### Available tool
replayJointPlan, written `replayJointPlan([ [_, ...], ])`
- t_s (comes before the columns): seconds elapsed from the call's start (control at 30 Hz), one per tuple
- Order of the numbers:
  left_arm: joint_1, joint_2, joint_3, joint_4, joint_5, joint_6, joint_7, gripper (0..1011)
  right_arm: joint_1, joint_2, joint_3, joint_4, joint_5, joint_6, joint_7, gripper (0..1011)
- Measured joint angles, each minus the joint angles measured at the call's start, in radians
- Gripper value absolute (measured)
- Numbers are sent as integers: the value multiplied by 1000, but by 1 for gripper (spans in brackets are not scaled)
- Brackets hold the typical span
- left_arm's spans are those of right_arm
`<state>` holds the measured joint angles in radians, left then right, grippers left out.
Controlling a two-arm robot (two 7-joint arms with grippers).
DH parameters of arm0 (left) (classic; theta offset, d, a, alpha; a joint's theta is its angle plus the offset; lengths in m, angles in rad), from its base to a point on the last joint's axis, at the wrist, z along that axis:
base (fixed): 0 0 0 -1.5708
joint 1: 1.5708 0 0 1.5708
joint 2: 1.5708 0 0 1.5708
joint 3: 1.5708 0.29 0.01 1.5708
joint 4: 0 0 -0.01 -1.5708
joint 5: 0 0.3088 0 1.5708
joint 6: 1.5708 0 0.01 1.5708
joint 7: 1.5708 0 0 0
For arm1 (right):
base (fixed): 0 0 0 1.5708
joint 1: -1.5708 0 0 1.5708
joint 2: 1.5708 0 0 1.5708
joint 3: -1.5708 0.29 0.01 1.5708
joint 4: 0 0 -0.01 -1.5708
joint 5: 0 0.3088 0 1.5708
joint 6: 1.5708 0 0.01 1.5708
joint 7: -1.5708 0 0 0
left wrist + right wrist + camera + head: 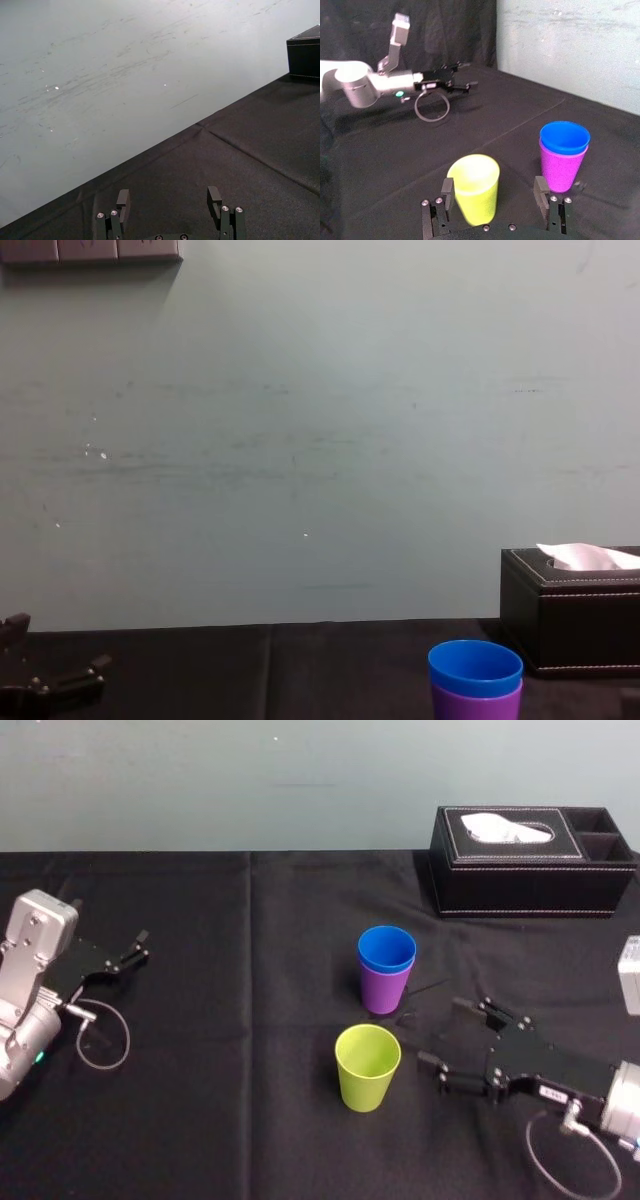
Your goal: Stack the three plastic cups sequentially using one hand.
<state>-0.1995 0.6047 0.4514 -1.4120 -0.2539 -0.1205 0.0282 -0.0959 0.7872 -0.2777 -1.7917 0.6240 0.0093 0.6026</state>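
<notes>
Right gripper stretched low over the black table, fingers spread wide and empty, just right of the upright yellow-green cup. Beyond it, blue cup nested in purple cup. Left gripper parked far left, fingers apart.

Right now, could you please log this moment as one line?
stack: blue cup nested in purple cup | yellow-green cup separate, upright | right claw open beside it | left claw parked, open
</notes>
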Motion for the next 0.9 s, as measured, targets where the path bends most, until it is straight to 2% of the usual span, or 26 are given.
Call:
replayJointPlan([
  [0.17,0,0,0,0,0,0,0,1011,-28,13,-17,14,-5,-18,17,1003],
  [0.3,0,0,0,0,0,0,0,1011,-23,6,-42,37,-23,-18,19,1003],
  [0.53,0,0,0,0,0,0,0,1011,19,-23,-91,71,-63,-4,21,1003],
  [0.9,0,0,0,0,0,0,0,1011,73,-63,-145,104,-114,18,11,1003],
])
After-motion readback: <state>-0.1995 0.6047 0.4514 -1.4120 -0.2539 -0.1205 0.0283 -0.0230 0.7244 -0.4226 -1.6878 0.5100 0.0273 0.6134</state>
